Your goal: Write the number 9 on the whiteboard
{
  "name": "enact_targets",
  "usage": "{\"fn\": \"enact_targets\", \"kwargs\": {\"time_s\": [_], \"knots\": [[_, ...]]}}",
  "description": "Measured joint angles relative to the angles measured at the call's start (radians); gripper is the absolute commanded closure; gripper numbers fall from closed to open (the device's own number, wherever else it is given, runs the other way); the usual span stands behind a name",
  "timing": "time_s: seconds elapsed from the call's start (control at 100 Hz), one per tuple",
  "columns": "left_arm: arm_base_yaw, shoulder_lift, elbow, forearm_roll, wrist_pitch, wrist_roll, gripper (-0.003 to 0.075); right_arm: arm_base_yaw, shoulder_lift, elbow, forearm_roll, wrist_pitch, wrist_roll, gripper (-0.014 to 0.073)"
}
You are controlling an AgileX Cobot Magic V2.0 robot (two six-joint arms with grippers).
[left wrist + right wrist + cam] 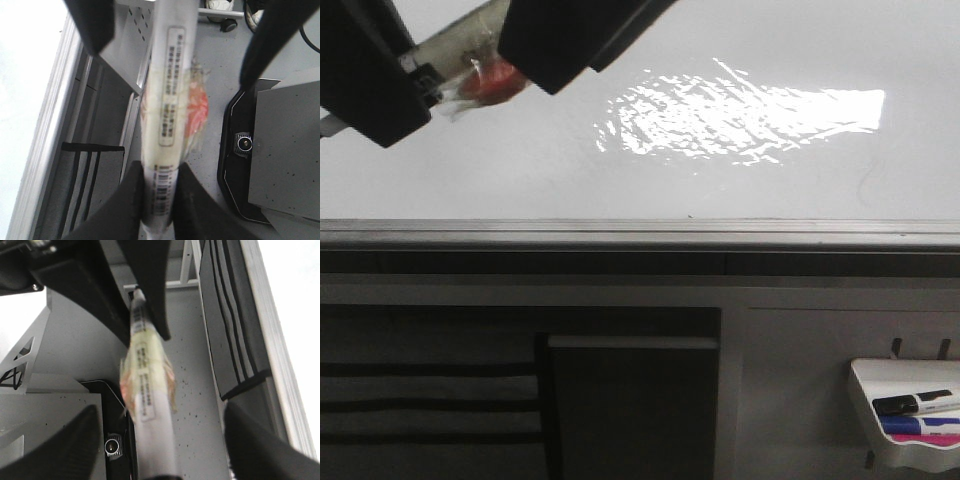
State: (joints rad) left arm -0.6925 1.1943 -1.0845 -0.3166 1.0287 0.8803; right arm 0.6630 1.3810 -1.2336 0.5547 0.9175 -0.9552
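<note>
The whiteboard (520, 170) fills the upper front view, with a glare patch and a grey bottom rail (620, 232). A faint thin curved mark (866, 184) lies on it at the right, too faint to read as the number 9. At the top left both grippers meet on a pale marker (470, 62) with a red taped patch. My left gripper (159, 182) is shut on the marker's barcode end (169, 100). My right gripper (160, 455) is open, its fingers (65, 450) spread wide on either side of the marker's other end (150, 405) without touching it.
A small white tray (910, 425) at the lower right holds a black marker (915, 403) and pink and blue ones. Below the rail are grey cabinet panels (630, 410). The robot base with a small camera (245, 143) is under the arms.
</note>
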Motion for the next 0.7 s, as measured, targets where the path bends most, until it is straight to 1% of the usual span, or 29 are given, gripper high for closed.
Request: {"fn": "enact_targets", "kwargs": {"time_s": [0.03,0.12,0.35,0.41,0.46,0.61,0.7], "knots": [[0.000,0.000,0.000,0.000,0.000,0.000,0.0741,0.000,0.000,0.000,0.013,-0.001,-0.013,0.0320],[0.000,0.000,0.000,0.000,0.000,0.000,0.0741,0.000,0.000,-0.002,0.041,-0.007,-0.038,0.0357],[0.000,0.000,0.000,0.000,0.000,0.002,0.0741,0.000,0.000,-0.002,0.054,-0.012,-0.051,0.0359],[0.000,0.000,0.000,0.000,0.000,0.002,0.0741,0.000,0.000,-0.002,0.054,-0.012,-0.051,0.0376],[0.000,0.000,0.000,0.000,0.000,0.002,0.0741,0.000,0.000,-0.002,0.055,-0.012,-0.051,0.0411],[0.000,0.000,0.000,0.002,0.000,0.005,0.0741,0.000,0.000,-0.002,0.055,-0.013,-0.051,0.0562],[0.000,0.000,0.000,0.009,0.000,0.020,0.0739,0.000,0.000,-0.002,0.055,-0.007,-0.059,0.0619]]}}
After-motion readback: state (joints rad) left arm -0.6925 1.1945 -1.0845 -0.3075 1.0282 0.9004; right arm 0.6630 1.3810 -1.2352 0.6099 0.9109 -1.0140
